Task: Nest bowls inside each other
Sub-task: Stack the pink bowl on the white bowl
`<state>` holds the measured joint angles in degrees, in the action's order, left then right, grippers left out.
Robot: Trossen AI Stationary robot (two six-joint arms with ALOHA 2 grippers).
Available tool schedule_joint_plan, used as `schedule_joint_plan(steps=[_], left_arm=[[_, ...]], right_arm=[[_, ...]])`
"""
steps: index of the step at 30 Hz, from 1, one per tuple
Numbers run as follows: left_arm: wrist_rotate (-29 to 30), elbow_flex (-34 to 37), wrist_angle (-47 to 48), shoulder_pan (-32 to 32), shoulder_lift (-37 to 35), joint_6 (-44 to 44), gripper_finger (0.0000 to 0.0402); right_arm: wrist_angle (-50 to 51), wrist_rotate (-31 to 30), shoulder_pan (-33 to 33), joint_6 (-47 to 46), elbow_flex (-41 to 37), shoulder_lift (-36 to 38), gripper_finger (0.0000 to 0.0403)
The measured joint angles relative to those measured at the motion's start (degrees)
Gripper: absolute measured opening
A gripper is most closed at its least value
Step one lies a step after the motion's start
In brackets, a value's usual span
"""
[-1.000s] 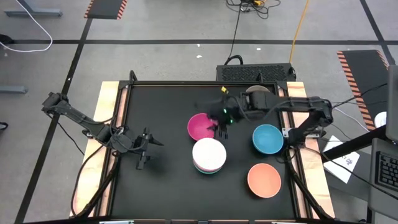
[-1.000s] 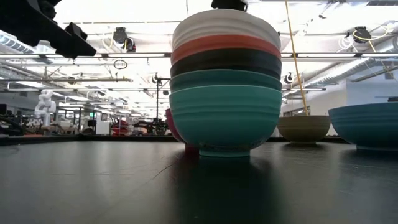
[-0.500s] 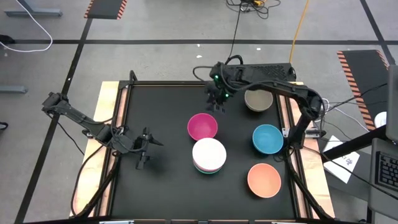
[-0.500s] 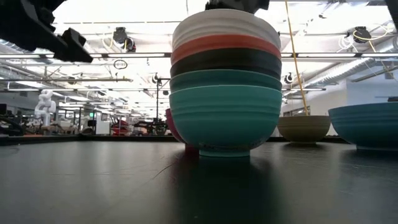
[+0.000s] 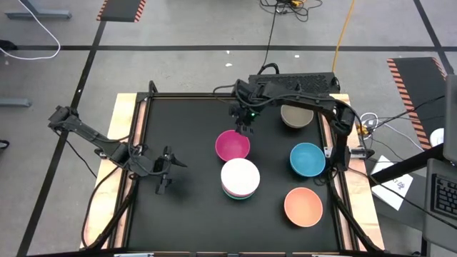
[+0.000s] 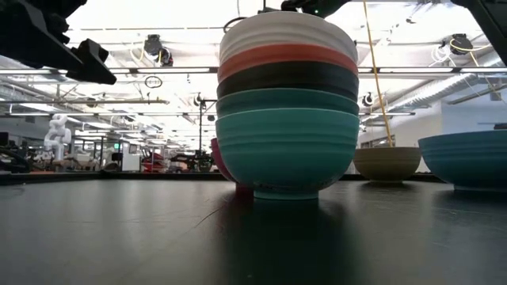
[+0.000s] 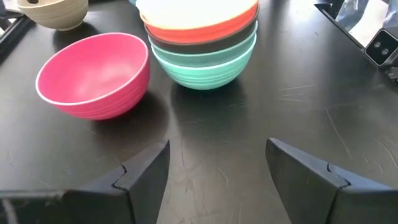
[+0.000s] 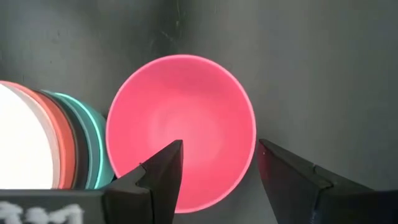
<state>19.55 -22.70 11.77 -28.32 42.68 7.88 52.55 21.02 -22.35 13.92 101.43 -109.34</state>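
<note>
My right gripper (image 5: 244, 128) hangs with its jaws apart just behind the pink bowl (image 5: 232, 145), nothing between us. The stacked bowls (image 5: 239, 178) crowd that bowl's near side, touching or nearly so; I can't tell which. On my right the grey-brown bowl (image 5: 295, 114), blue bowl (image 5: 307, 159) and orange bowl (image 5: 303, 205) stand well apart, with lanes between. My left gripper (image 5: 166, 175) has bare mat (image 5: 178, 128) around it up to the stack.

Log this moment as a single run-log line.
right gripper: open, above magenta bowl | left gripper: open, waiting at table's left | stack topped by white bowl | loose: blue, peach-orange, grey-brown
</note>
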Motion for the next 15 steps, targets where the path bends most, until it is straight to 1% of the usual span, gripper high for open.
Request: schedule_joint_plan(steps=[9,10,13,15], left_arm=[[0.0,0.0,0.0,0.0,0.0,-1.9,0.0269],[0.0,0.0,0.0,0.0,0.0,-2.3,0.0269],[0.0,0.0,0.0,0.0,0.0,-3.3,0.0269],[0.0,0.0,0.0,0.0,0.0,-3.7,0.0269]], right_arm=[[-0.8,0.3,0.3,-2.3,0.1,-0.5,0.0194],[-0.8,0.7,0.3,-2.7,0.1,-0.9,0.0194],[-0.9,5.0,-0.2,-5.2,0.1,-2.9,0.0194],[-1.8,4.4,-0.2,-5.3,0.1,-4.1,0.0194]])
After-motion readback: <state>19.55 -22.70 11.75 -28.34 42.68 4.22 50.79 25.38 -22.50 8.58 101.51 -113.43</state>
